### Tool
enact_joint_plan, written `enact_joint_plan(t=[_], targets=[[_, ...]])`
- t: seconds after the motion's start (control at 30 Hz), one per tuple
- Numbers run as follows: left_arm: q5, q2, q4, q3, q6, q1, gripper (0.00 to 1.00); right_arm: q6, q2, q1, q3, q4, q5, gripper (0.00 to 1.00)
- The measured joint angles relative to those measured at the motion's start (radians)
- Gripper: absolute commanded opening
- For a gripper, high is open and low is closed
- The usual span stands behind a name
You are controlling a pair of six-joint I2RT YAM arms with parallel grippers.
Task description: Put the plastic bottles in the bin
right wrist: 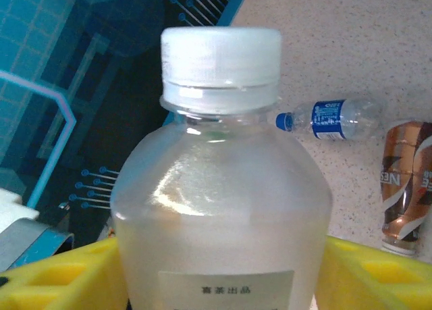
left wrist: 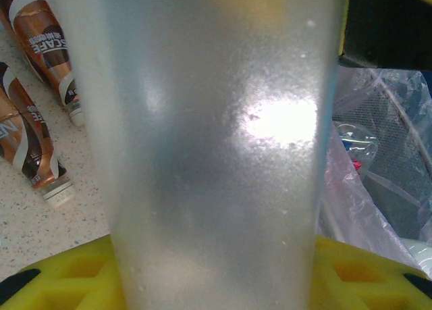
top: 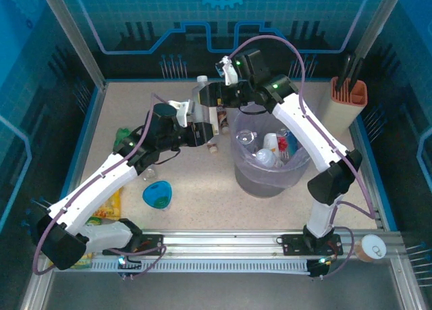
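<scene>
Both the left claw and right claw clamp the frosted white-capped bottle (at the bin's ten o'clock)

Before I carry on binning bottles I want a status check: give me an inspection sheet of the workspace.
Surface: beige speckled tabletop, no spills seen.
Job's things: frosted white-capped plastic bottle held beside the large grey lilac-lined bin, which holds several bottles; two brown-labelled bottles, a blue-labelled clear bottle and a green bottle lie on the table.
Clutter: small blue bowl, yellow snack packets, beige-and-orange knife block.
Grippers: left gripper and right gripper both closed on the frosted bottle, yellow fingers either side.
Cables: purple cables loop along both arms, no snag seen.
Surroundings: blue panelled enclosure walls.
</scene>
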Motion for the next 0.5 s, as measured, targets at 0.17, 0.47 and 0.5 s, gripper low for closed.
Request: enact_joint_plan(t=[0.17, 0.47, 0.5], targets=[[-0.013, -0.008, 0.021, 0.000, -0.002, 0.006, 0.79, -0.005, 0.019, 0.000, 0.050, -0.004, -0.003, 0.57], [-0.046, -0.119, -0.013, -0.036, -0.001, 0.043, 0.93, -0.058, 0.055, -0.033, 0.267, -0.045, 0.032, 0.44], [-0.053, -0.133, -0.027, -0.040, -0.003, 0.060, 0.93, -0.071, 0.050, -0.047, 0.289, -0.055, 0.037, 0.42]])
